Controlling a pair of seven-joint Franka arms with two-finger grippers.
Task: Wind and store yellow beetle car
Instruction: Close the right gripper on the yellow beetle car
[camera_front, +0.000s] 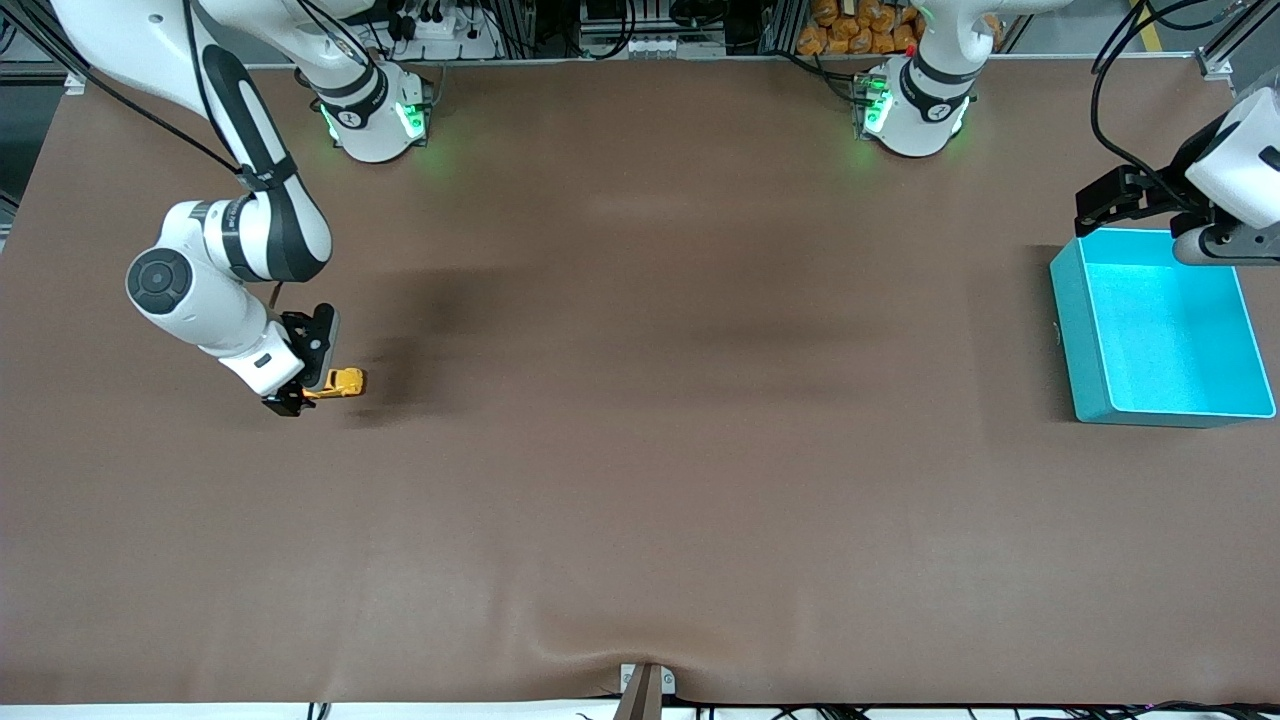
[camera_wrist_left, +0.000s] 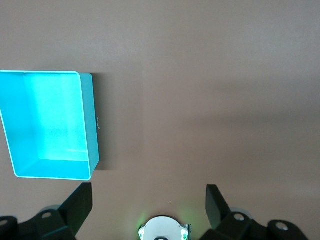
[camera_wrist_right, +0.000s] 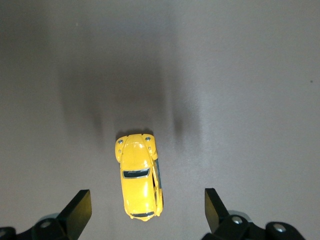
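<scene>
The yellow beetle car (camera_front: 342, 382) stands on the brown table near the right arm's end. In the right wrist view the car (camera_wrist_right: 139, 180) lies between the two fingers with gaps on both sides. My right gripper (camera_front: 308, 368) is open and low around the car's end, not touching it; it also shows in the right wrist view (camera_wrist_right: 145, 206). My left gripper (camera_front: 1140, 212) is open and empty, up in the air over the farther edge of the teal bin (camera_front: 1072, 320). The left wrist view shows that gripper (camera_wrist_left: 148, 201) and the bin (camera_wrist_left: 92, 125), which is empty.
The teal bin stands at the left arm's end of the table. The two robot bases (camera_front: 375, 115) (camera_front: 915, 105) stand along the table's farther edge. A fold in the brown cover (camera_front: 640, 650) rises at the nearer edge.
</scene>
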